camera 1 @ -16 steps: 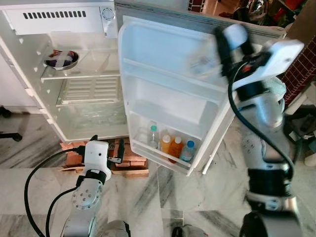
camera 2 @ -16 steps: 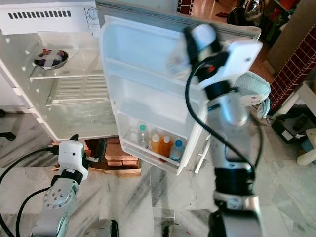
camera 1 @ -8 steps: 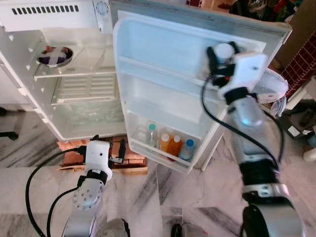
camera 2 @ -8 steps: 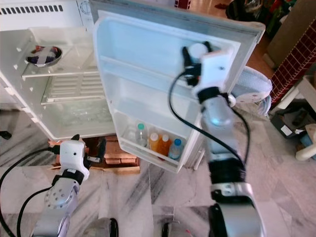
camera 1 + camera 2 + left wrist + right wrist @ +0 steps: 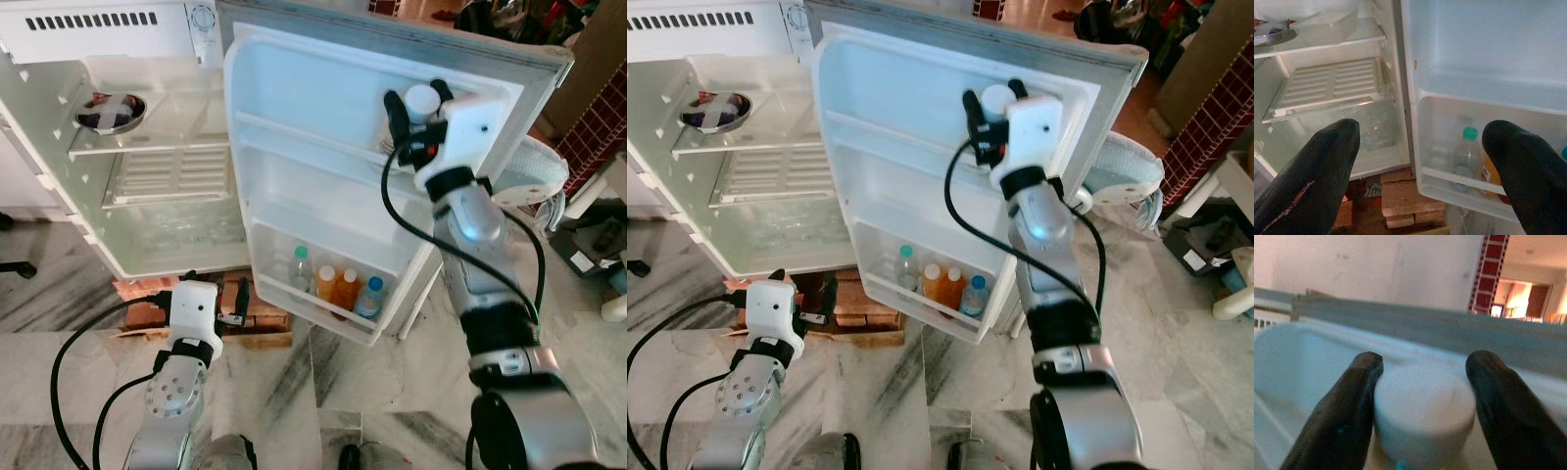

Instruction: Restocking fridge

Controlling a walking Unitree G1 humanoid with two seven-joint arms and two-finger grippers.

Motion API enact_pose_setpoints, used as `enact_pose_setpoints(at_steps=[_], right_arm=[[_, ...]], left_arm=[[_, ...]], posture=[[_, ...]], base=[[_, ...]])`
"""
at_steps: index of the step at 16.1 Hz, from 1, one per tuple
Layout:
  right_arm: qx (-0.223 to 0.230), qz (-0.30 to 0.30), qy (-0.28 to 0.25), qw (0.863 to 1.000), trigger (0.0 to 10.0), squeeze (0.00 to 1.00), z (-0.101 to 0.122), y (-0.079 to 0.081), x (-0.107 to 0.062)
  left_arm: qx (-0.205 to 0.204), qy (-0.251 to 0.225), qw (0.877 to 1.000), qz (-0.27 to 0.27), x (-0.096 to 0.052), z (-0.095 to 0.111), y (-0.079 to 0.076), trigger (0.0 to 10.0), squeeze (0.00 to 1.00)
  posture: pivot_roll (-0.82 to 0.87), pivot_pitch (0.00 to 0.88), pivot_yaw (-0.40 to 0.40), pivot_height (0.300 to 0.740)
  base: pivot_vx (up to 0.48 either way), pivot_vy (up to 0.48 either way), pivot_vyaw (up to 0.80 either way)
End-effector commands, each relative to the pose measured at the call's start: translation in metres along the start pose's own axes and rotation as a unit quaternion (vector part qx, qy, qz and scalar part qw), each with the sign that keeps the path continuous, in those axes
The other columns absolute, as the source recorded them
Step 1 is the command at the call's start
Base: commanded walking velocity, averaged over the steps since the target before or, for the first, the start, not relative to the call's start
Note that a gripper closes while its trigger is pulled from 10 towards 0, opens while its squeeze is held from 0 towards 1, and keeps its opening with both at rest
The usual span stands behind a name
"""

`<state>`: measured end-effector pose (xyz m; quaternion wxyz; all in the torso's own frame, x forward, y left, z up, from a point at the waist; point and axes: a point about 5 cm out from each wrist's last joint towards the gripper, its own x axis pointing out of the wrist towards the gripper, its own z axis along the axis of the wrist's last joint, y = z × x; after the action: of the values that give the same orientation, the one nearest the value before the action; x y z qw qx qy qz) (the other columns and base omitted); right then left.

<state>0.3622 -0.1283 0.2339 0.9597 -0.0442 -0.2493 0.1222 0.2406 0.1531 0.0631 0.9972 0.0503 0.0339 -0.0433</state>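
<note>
The fridge door (image 5: 323,117) stands wide open. My right gripper (image 5: 418,97) is raised to its upper door shelf (image 5: 304,137), shut on a bottle by its white cap (image 5: 1422,404); the black fingers (image 5: 1347,416) flank the cap on both sides, and the bottle's body is hidden. The bottom door shelf holds a clear bottle with a green cap (image 5: 302,269), two orange bottles (image 5: 337,287) and a blue-capped one (image 5: 370,299). Low in front of the fridge, my left gripper (image 5: 216,284) is open and holds nothing; it points at the fridge interior and lower door shelf (image 5: 1459,176).
The fridge body (image 5: 157,157) is open, with a metal bowl (image 5: 108,110) on its top shelf and a clear drawer below. The fridge rests on bricks (image 5: 257,311) on a marble floor. A white round object (image 5: 537,174) and a brick-patterned wall (image 5: 598,137) lie right of the door.
My right gripper has carried the white-capped bottle left and in toward the upper door shelf. The left arm has stayed put. The camera has shifted slightly.
</note>
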Motion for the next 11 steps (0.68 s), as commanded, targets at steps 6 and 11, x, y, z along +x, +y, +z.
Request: enact_pose_setpoints(at_steps=[6, 11], right_arm=[[0.011, 0.026, -0.048, 0.998, 10.0, 1.0, 0.018, 0.018, 0.023], [0.001, 0.012, -0.064, 0.998, 10.0, 1.0, 0.019, 0.024, 0.027]], left_arm=[[0.005, 0.004, 1.0, 0.003, 0.002, -0.001, -0.002, 10.0, 0.0], [0.005, 0.007, 1.0, 0.005, 0.002, -0.003, 0.0, 10.0, 0.0]], posture=[[0.12, 0.102, -0.055, 0.74], [0.12, 0.101, -0.056, 0.74]], base=[[0.0, 0.0, 0.0], [0.0, 0.0, 0.0]])
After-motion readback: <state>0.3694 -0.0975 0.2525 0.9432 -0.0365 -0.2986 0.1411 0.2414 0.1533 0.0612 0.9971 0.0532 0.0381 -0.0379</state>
